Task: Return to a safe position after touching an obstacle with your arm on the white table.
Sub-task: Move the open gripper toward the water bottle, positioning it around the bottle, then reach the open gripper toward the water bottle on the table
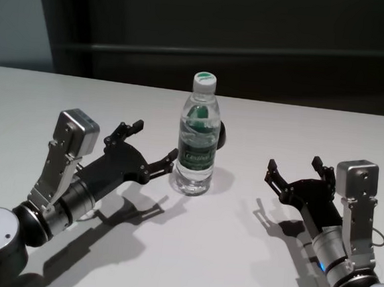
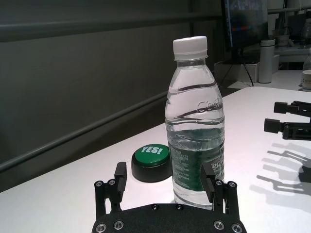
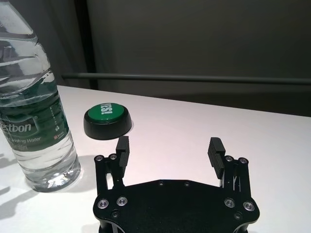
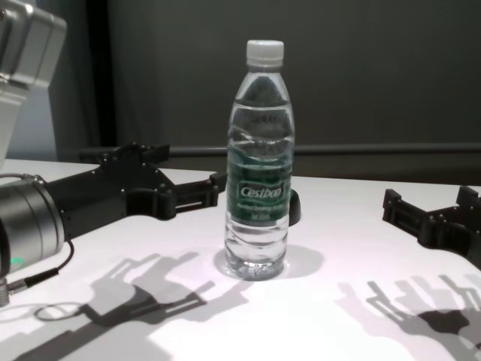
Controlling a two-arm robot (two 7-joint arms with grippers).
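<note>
As the head view shows, our left claw [image 1: 150, 148] sits low over the white counter [image 1: 236, 253], fingers apart, one fingertip [image 1: 172, 156] right at the Cestbon water bottle [image 1: 198, 141], touching or nearly so. The bottle stands upright mid-counter. Our right claw [image 1: 295, 169] is well off to the right, fingers apart, holding nothing. A dark round object peeks out behind the bottle.

Left wrist view: the left claw [image 2: 165, 182] is spread, the bottle [image 2: 194, 126] just ahead and offset toward one finger [image 2: 209, 180], which overlaps the green label. We can't tell firm contact from a near miss. A green YES! button [image 2: 152, 162] sits on the counter [image 2: 58, 204] beyond, apart from the bottle. The right claw [image 2: 289, 119] shows farther off.

Right wrist view: the right claw [image 3: 168, 153] is wide apart and empty. The bottle [image 3: 34, 111] stands well to one side, the button [image 3: 107, 120] past the fingertips, counter [image 3: 194, 126] between.

Chest view: the left claw [image 4: 192, 188] reaches in level with the label, its tip meeting the bottle [image 4: 259, 165] edge-on. The right claw [image 4: 425, 210] hovers low, clear of everything.

Our read: the touch looks made or about made and the bottle isn't tipped. Pulling the left arm back to a safe pose is not yet done. Back straight off, no sideways sweep, or the bottle goes over.
</note>
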